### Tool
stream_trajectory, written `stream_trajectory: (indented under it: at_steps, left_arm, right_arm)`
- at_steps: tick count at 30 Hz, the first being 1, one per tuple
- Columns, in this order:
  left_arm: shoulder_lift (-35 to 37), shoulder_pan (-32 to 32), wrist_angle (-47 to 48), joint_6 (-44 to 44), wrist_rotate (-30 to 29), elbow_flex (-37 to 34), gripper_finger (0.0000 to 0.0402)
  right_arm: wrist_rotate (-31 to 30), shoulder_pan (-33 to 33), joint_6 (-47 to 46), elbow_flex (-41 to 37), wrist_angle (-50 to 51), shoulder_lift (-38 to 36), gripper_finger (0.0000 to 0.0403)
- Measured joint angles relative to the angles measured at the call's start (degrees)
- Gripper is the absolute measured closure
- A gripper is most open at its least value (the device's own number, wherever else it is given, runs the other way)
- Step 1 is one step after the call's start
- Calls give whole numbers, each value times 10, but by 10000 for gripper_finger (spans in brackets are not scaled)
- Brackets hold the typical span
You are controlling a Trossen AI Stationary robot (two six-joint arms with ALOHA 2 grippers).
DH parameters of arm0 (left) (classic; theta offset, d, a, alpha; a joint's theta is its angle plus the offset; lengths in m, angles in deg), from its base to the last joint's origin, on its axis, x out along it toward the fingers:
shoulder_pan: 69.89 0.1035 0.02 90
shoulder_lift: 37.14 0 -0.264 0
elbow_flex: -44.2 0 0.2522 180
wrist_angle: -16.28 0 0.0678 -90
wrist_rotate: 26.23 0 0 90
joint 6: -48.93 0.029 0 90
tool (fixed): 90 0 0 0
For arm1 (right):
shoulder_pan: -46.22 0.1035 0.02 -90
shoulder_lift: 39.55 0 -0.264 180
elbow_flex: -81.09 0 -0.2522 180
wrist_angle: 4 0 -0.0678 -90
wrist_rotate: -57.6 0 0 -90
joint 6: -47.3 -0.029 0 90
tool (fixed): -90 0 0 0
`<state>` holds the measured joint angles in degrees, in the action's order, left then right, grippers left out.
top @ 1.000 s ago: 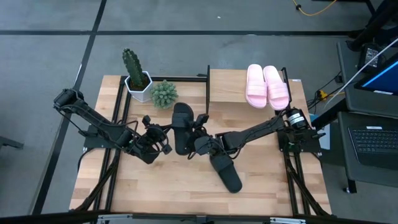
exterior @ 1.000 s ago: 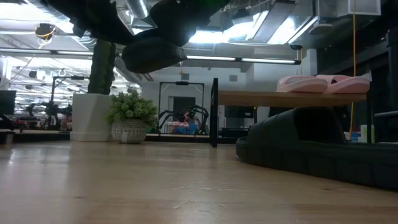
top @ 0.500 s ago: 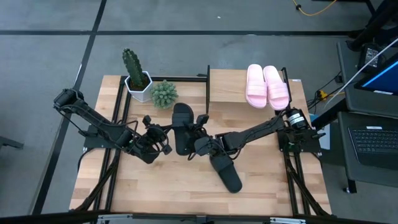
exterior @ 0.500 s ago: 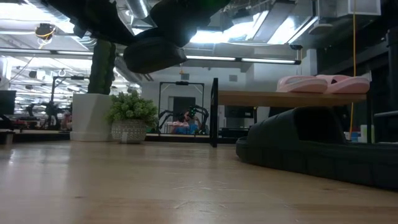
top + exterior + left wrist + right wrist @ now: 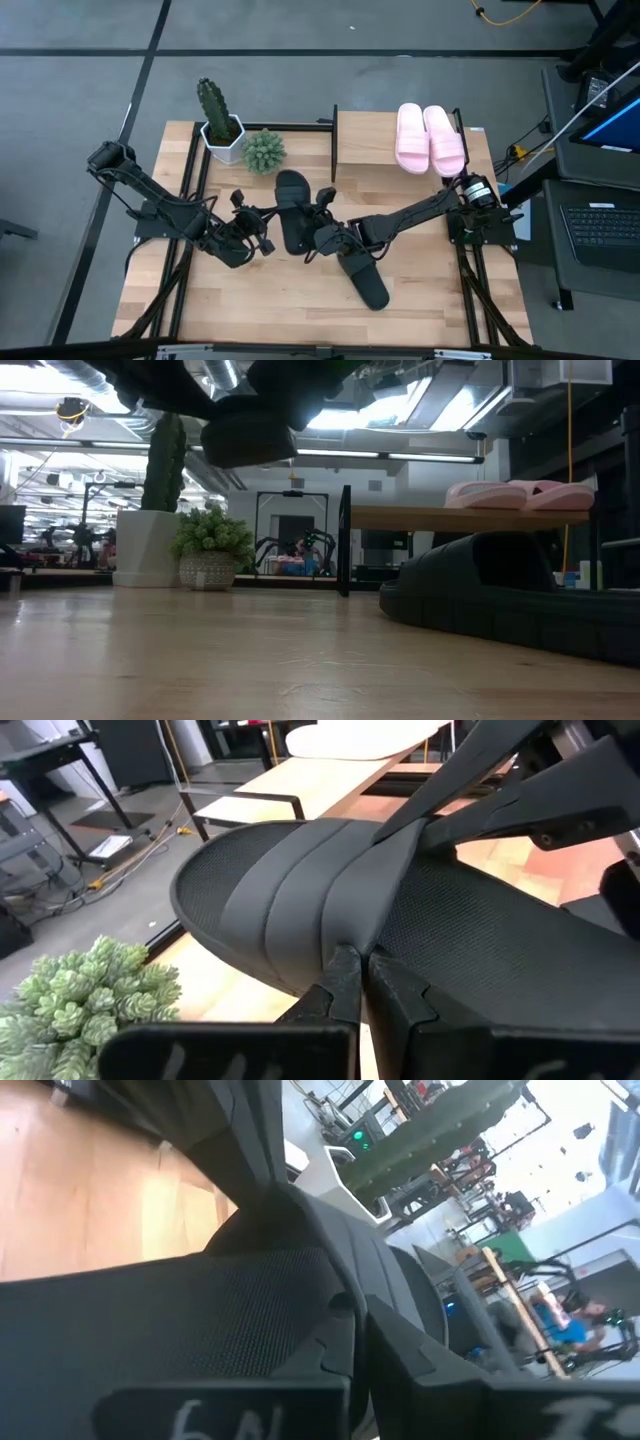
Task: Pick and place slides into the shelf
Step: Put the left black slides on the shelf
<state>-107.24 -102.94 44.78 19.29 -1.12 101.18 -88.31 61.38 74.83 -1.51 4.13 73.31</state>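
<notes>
One black slide hangs in the air over the table's middle, between my two grippers. My left gripper is shut on its left side and my right gripper on its right side. In the low view it shows high above the tabletop. The other black slide lies sole-down on the table just right of centre. Two pale pink slides lie side by side on the shelf at the far right. My left gripper pinches the strap's left end, where it meets the sole's side, between its two fingers. The fingers come about level from the table's left. The slide is lifted clear and lies roughly level. My right gripper pinches the strap's right end between its two fingers, opposite the left gripper. Its fingers come from the table's right, slanting a little down. The slide hangs clear of the table between both holds.
A cactus in a white pot and a small green plant stand at the far left of the table. The shelf's board has bare room left of the pink slides. A laptop sits beyond the table's right edge.
The held black slide has stayed at about the same height above the table, and my right gripper has closed on it. The other black slide and the pink slides have kept still.
</notes>
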Motion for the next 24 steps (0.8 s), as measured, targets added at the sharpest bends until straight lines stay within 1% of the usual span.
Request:
stream_trajectory:
  at_steps: [3,9,11,14,19,21,24]
  left_arm:
    - [0,0,-1,-1,-1,0,400]
    - [0,-2,-21,0,-2,1,380]
    - [0,-4,-36,7,20,3,373]
    - [0,-5,-49,39,28,3,360]
    - [0,-19,-100,108,24,3,333]
    - [3,-28,-106,130,20,3,325]
    - [4,-40,-107,138,19,3,318]
  right_arm:
    - [-5,1,16,0,-2,0,390]
    - [-11,5,15,0,-1,-18,390]
    - [-23,5,13,0,-4,-24,391]
    - [-32,4,12,0,-2,-39,391]
    - [-21,10,13,0,13,-56,391]
    - [-31,11,13,0,30,-68,391]
    - [-47,13,11,0,70,-90,391]
